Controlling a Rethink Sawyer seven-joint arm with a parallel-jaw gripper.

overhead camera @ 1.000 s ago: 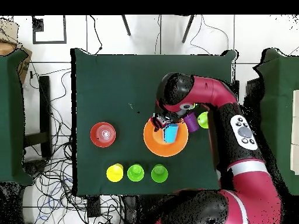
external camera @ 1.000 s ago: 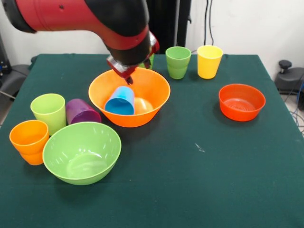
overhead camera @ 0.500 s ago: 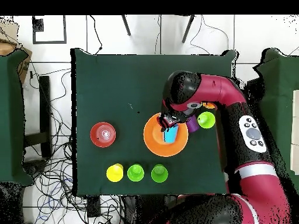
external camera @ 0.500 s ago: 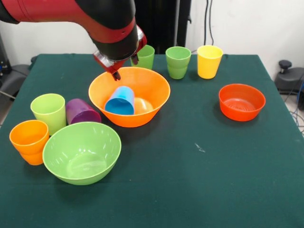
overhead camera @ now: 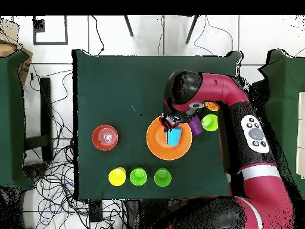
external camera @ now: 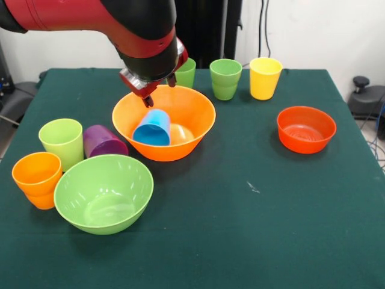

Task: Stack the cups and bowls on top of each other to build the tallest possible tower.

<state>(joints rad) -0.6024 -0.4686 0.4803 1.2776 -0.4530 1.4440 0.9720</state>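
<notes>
A: Going left to right in the front view, what sits on the green table (external camera: 289,211)?

B: At the left edge an orange cup (external camera: 36,179) stands upright, mouth up. Just behind it is a lime cup (external camera: 61,141), also upright. Touching that cup's right side, a purple cup (external camera: 103,142) lies tipped over, its long axis roughly level and its mouth pointing right.

A: And the bowls?

B: The lime-green bowl (external camera: 104,193) sits at the front left, glossy, open side up, close to the orange cup and the purple cup. Behind it is the large orange bowl (external camera: 163,122), also open side up.

A: Anything in that 1?

B: A blue cup (external camera: 152,127) lies tilted inside, leaning on the bowl's left inner wall, its mouth facing down and toward the camera, its base up toward the far rim.

A: Where is the gripper (external camera: 148,92)?

B: Above the near side of the orange bowl, just over the blue cup's mouth. Its fingers hang apart with nothing between them.

A: And farther right?

B: 3 upright cups stand in a row at the far edge: a green cup (external camera: 184,73) partly hidden by the arm, a darker green cup (external camera: 225,79), then a yellow cup (external camera: 265,77). The shallow red-orange bowl (external camera: 306,129) sits alone at the right, open side up, well apart from the rest.
</notes>
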